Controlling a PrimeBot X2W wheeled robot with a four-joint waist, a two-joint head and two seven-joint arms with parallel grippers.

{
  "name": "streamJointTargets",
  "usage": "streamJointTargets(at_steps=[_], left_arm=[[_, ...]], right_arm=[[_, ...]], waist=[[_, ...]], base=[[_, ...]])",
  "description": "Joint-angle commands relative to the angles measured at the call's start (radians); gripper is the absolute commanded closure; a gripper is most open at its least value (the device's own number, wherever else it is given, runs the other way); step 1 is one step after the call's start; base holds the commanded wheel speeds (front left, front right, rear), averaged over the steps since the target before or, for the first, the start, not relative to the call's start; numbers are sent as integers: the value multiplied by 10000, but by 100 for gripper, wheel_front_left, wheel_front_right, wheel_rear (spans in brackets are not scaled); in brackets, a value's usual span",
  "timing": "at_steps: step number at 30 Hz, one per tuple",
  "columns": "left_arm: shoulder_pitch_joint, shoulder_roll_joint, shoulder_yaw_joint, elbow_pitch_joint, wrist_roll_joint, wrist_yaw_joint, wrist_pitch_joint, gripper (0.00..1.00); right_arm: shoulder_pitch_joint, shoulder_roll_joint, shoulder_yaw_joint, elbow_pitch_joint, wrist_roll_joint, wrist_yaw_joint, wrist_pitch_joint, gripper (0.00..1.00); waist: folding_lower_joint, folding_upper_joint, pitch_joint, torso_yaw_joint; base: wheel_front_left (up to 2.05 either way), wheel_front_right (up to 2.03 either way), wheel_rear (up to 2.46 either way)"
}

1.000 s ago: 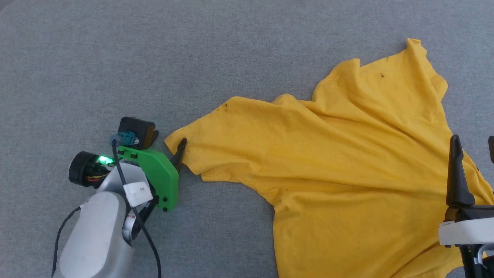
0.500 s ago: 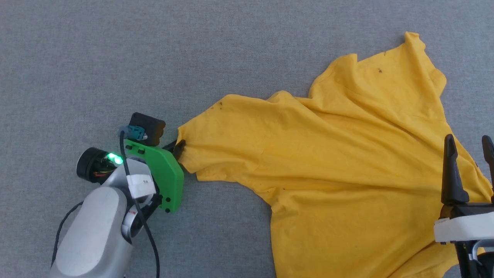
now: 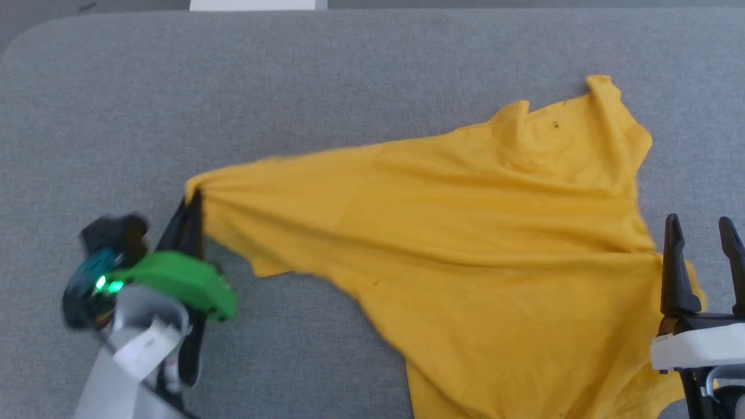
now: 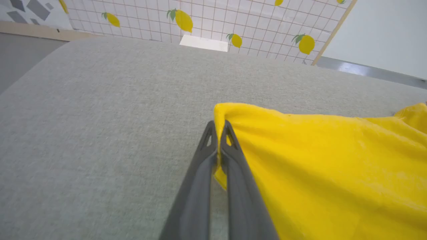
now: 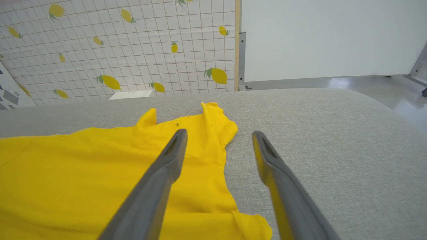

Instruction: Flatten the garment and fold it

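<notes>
The left gripper (image 3: 195, 198) has its fingers clenched on the left corner of the yellow T-shirt (image 3: 465, 262), which lies spread on the grey counter (image 3: 291, 87). The right gripper (image 3: 700, 224) has its fingers released at the shirt's right edge.

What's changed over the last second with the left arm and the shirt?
The left gripper, shut on a sleeve corner of the garment, has pulled it out to the robot's left, drawing the bunched cloth taut. The head camera also shifted. The right gripper stayed open above the garment's right edge, holding nothing.
</notes>
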Motion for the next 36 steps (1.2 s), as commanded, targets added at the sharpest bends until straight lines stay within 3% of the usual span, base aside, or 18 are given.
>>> streamJointTargets(at_steps=[1, 6, 13, 17, 28, 36], left_arm=[[499, 33, 315, -206, -117, 231, -262, 100], [2050, 386, 1439, -1128, -377, 815, -499, 100], [2505, 571, 1473, -2096, -516, 713, -285, 100], [2194, 466, 1179, -2477, -499, 610, -318, 100], [1080, 473, 486, -3378, 117, 554, -471, 100], [932, 438, 212, -3554, 290, 587, -468, 100]], right_arm=[[43, 7, -19, 51, 96, -13, -47, 0], [203, 7, -200, 16, 88, -13, 8, 0], [-378, 7, -336, -100, -301, -13, 634, 0], [-1669, -187, -296, -152, -559, -13, 1636, 0], [-4954, -2056, 166, 1606, -256, -13, 5865, 0], [-5562, -2248, 300, 2674, -24, -13, 6569, 0]], waist=[[-1, 0, -394, 95], [-1, 0, -596, 255], [-1, 0, -305, 600], [-1, 0, 146, 642], [-1, 0, 1579, 883], [-1, 0, 1967, 1182]], base=[[0, 0, 0], [0, 0, 0], [0, 0, 0], [0, 0, 0], [0, 0, 0], [0, 0, 0]])
